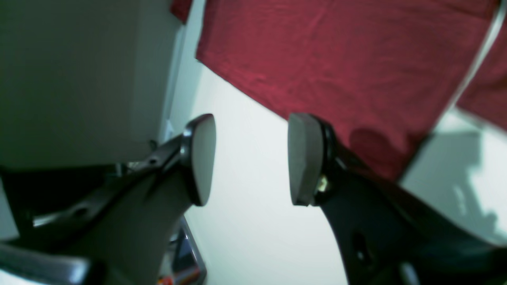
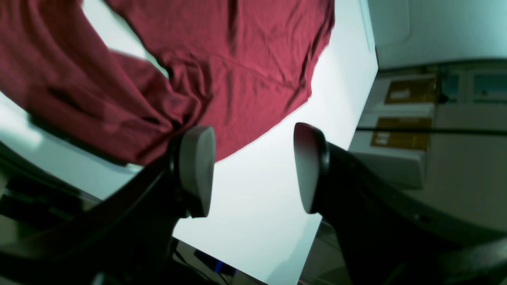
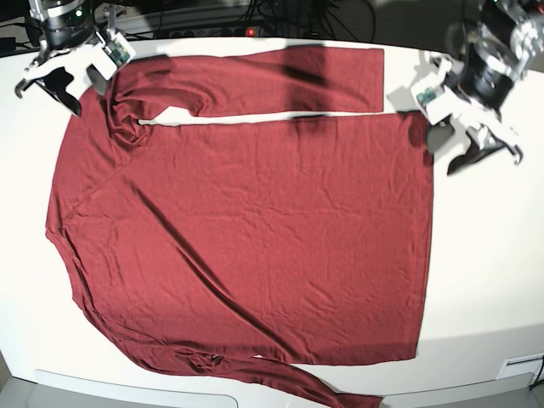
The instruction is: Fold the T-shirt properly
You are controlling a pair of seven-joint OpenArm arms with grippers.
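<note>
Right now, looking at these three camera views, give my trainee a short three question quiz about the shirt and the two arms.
1. True or false: the left gripper is clamping the dark red long-sleeved knit shirt.
2. What lies between the jaws of the right gripper? A) a sleeve B) bare white table C) a collar
3. Fill in: in the base view, one sleeve lies along the table's far edge, beside the shirt's ____.

Key
1. False: its jaws stand open, with only the flat white table between them.
2. B.
3. Body: the sleeve runs alongside it, with a thin strip of white table showing between them.
</note>
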